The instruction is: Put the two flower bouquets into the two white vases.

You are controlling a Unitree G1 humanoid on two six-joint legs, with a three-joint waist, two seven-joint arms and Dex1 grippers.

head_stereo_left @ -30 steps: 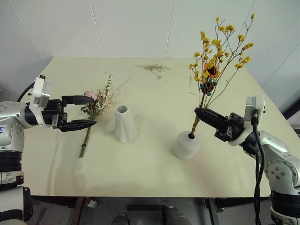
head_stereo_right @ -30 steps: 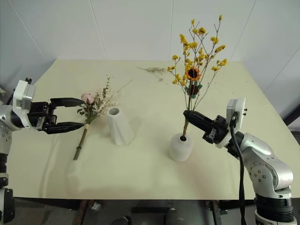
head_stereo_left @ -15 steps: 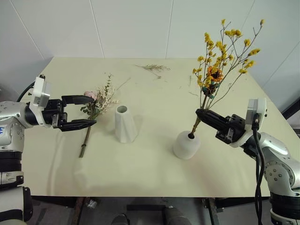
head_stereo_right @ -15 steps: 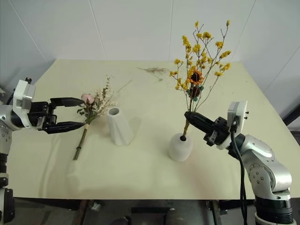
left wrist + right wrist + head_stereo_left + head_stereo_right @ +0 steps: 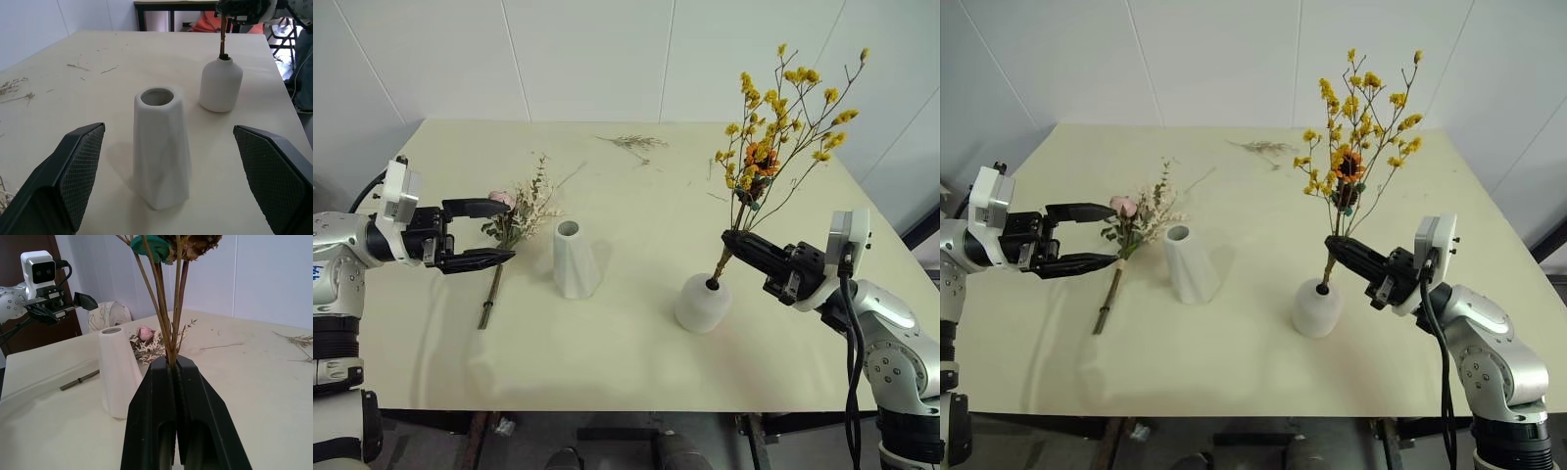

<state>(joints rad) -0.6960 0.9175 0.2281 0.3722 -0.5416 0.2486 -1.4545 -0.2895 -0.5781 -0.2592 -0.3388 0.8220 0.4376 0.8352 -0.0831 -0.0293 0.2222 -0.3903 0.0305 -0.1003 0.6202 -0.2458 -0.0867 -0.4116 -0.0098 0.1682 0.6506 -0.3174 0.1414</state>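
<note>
Flowers are the matter here, and one bunch of the two is not lifted yet. On the left, the left gripper (image 5: 478, 235) hangs a little above the table (image 5: 636, 362) with its fingers wide apart and nothing between them; it has not moved in the last second. Just beside its tips the pink bouquet (image 5: 516, 220) lies flat on the table, the stem toward the front edge. Next to it on the right stands the tall vase (image 5: 575, 258), upright and empty.

Further right, the round vase (image 5: 702, 303) has the stem ends of the yellow bouquet (image 5: 778, 117) in its small hole. The right gripper (image 5: 736, 240) is clamped together on the stems just above the hole. Compared with a second ago, the blossoms have swung only a little to the right and the bunch still leans that way, but I think this bouquet is almost seated and could soon be let go.

There is bare table between the two vases and along the front edge. The pink bouquet is near the tall vase, so the left arm has little room there. A loose dried sprig (image 5: 633, 143) lies well apart, near the far edge.
</note>
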